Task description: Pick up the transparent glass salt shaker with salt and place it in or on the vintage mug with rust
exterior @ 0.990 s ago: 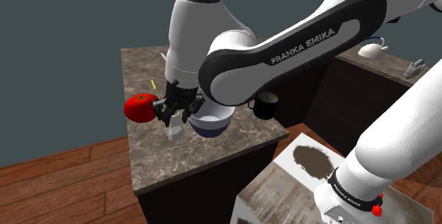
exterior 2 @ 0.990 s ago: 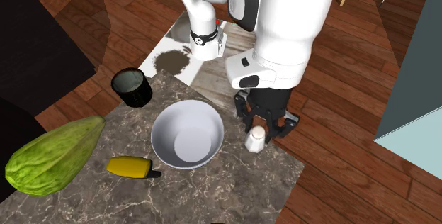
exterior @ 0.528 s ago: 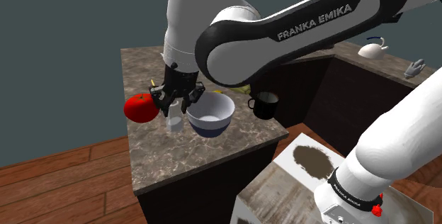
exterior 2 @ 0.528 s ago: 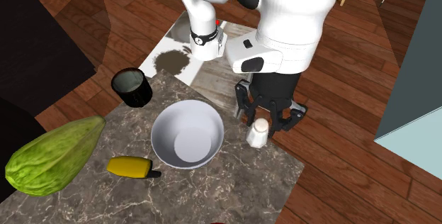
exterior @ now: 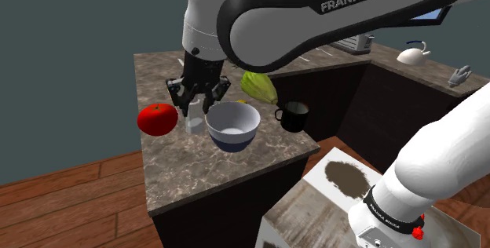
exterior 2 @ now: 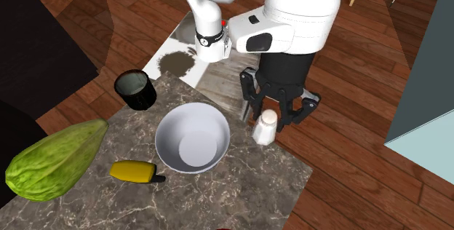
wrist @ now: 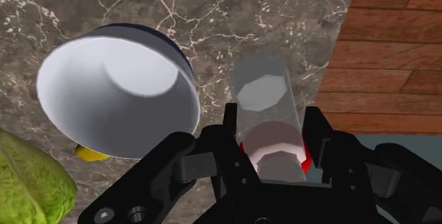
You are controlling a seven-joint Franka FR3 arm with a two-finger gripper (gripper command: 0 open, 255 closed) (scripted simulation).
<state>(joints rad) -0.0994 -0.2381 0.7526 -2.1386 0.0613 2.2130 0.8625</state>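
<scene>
One clear glass salt shaker (exterior: 194, 121) (exterior 2: 264, 130) (wrist: 263, 95) with a pale cap is pinched between the two fingers of the all-black pincer (exterior: 195, 107) (exterior 2: 271, 119) (wrist: 273, 141), which clasp its upper part from either side. It hangs roughly upright, long axis vertical, with the cap up in the pincer and the base pointing down. It is held just above the tabletop (exterior: 196, 176) (exterior 2: 240, 192) (wrist: 212, 10), near the edge where the floor shows. The wrist view looks down its length, cap nearest and base farthest.

Just beside the shaker stands a round white bowl with a dark blue outside (exterior: 233, 125) (exterior 2: 193, 137) (wrist: 117, 98), mouth up. On the shaker's other side, at the shoulder view's left, lies a glossy red tomato (exterior: 157, 119). Past the bowl, apart from it, a black mug (exterior: 295, 118) (exterior 2: 135, 90) stands upright, its handle turned toward the bowl. A large lumpy green vegetable (exterior: 259, 88) (exterior 2: 54, 158) (wrist: 28, 187) lies farther along, and a small yellow object with a black end (exterior 2: 134, 171) rests between it and the bowl.

The tabletop is brown stone with pale veins, set on a dark cabinet. Reddish-brown wooden floor planks (exterior: 71, 199) (exterior 2: 349, 163) (wrist: 389, 52) surround it, and a plain dark teal wall (exterior: 71, 50) rises behind. The arm's pale box stand (exterior: 345, 177) (exterior 2: 190, 55) carries a dark stain. A white kettle (exterior: 414, 52) sits on a second counter at the shoulder view's right.
</scene>
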